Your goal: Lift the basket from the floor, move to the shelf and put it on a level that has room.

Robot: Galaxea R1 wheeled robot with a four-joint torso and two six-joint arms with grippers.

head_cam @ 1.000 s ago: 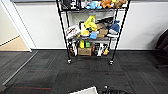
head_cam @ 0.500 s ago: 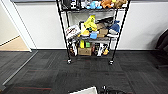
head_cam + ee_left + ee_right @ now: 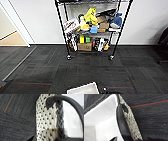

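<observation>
Carpet (image 3: 37,72) covers most of what I see from the head camera: dark grey tiles with faint reddish streaks, running from the wall to the lower edge of the picture. At far left, through a doorway, the floor changes to light tan wood (image 3: 11,40). A white wall (image 3: 37,20) closes the room behind the shelf, with a dark skirting strip along its foot.

Against that wall stands the shelf (image 3: 61,27), a tall black wire rack on small caster wheels. I read its middle tier as crowded: a yellow toy (image 3: 90,15), a blue soft toy (image 3: 117,20), small brown boxes (image 3: 104,25) and a printed box (image 3: 71,25) tilted at the left post. The lowest tier holds a cardboard box (image 3: 85,46) and green items beside it. The top tier (image 3: 92,2) is at the upper edge of the picture, and I cannot tell what is on it.

The basket (image 3: 83,89) is at the bottom centre of the head view, well apart from the shelf, showing its white lining. I cannot tell from the pictures whether it rests on the carpet or is raised off it.

In the left wrist view, I see the woven basket wall (image 3: 46,121), a dark braided rim and a dark loop handle (image 3: 70,101) close to the camera, with carpet beyond. In the right wrist view, the other handle (image 3: 120,125) lies against the lining, next to a red streak (image 3: 149,104) in the carpet.

Neither wrist view lets me tell whether the grippers are open, closed or gripping the handles.
</observation>
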